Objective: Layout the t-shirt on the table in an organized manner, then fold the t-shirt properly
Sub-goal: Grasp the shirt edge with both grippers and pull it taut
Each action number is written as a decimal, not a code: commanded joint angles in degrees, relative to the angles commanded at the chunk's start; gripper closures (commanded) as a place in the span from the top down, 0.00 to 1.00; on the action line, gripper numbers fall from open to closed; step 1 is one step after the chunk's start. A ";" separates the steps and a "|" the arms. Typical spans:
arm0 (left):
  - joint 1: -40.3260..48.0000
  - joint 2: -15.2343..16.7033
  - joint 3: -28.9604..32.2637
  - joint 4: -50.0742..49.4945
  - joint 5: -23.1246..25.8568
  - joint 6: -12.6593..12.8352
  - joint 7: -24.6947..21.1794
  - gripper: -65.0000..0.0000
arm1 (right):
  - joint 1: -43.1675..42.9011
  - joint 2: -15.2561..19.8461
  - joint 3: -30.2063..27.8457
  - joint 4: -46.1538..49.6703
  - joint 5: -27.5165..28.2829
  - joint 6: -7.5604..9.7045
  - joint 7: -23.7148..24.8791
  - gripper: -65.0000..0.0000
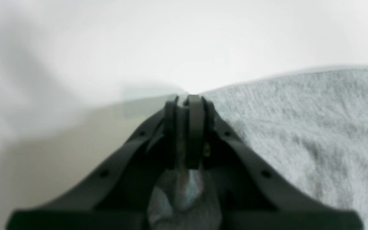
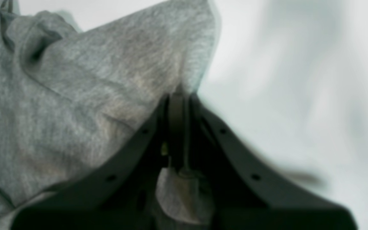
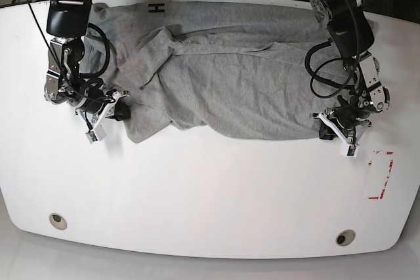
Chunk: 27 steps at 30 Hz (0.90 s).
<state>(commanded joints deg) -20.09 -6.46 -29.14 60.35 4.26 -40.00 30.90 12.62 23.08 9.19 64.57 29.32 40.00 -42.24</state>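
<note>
The heather-grey t-shirt (image 3: 243, 83) lies wrinkled across the far half of the white table (image 3: 210, 188), its black letter mark (image 3: 156, 8) near the far edge. My right gripper (image 3: 122, 112) is at the shirt's near-left flap, shut on the cloth. In the right wrist view the fingers (image 2: 179, 94) pinch a fold of the t-shirt (image 2: 75, 95), with fabric bunched behind them. My left gripper (image 3: 323, 128) is at the shirt's near-right corner. In the left wrist view it (image 1: 187, 97) is shut on the edge of the t-shirt (image 1: 299, 127), with cloth showing between the fingers.
Two round grey grommets (image 3: 58, 220) (image 3: 345, 237) sit near the table's front edge. A red dashed rectangle (image 3: 382, 175) marks the right side, just in front of the left gripper. Cables hang beyond the far edge.
</note>
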 joint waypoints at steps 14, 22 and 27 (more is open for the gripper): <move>-2.20 0.00 0.26 7.91 0.18 0.00 0.53 0.06 | 5.80 1.67 -0.09 0.09 -0.18 0.00 -1.23 0.00; -4.13 -1.41 0.26 9.05 0.18 0.00 2.73 0.06 | 9.67 1.67 -0.18 0.09 -0.26 0.00 -4.92 0.00; -4.22 -1.41 0.26 13.27 0.09 0.00 4.40 0.06 | 9.85 1.67 0.00 3.08 -0.26 0.00 -6.33 0.00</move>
<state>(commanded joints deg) -24.31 -7.87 -28.88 73.63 4.35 -40.00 35.30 22.46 24.75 9.19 67.65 29.05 40.00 -48.57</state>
